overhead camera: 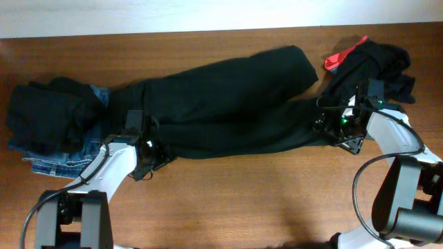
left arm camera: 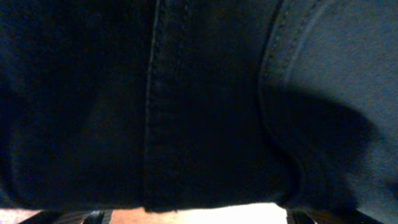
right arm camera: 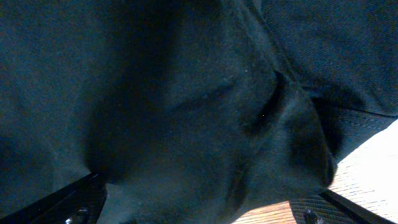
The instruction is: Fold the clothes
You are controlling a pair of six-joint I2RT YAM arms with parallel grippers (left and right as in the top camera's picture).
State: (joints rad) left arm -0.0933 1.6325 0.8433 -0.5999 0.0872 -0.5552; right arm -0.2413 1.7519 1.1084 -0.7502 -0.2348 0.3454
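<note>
A large black garment [overhead camera: 221,104] lies stretched across the middle of the table, folded lengthwise. In the left wrist view its seamed black fabric [left arm camera: 155,106] fills the frame. My left gripper [overhead camera: 151,158] [left arm camera: 196,218] sits at the garment's near left edge, open, with the cloth's edge right at its fingertips. My right gripper [overhead camera: 338,130] [right arm camera: 199,211] is at the garment's right end, open wide, with black cloth [right arm camera: 205,124] lying loose between the fingers. A black piece rests on blue denim jeans [overhead camera: 66,155] at the far left. A crumpled black, red-edged piece [overhead camera: 367,62] lies at the back right.
The wooden table [overhead camera: 263,194] runs to a pale wall at the back. Both arm bases [overhead camera: 76,214] [overhead camera: 408,207] stand at the front edge. The left pile [overhead camera: 45,114] sits close to the left arm.
</note>
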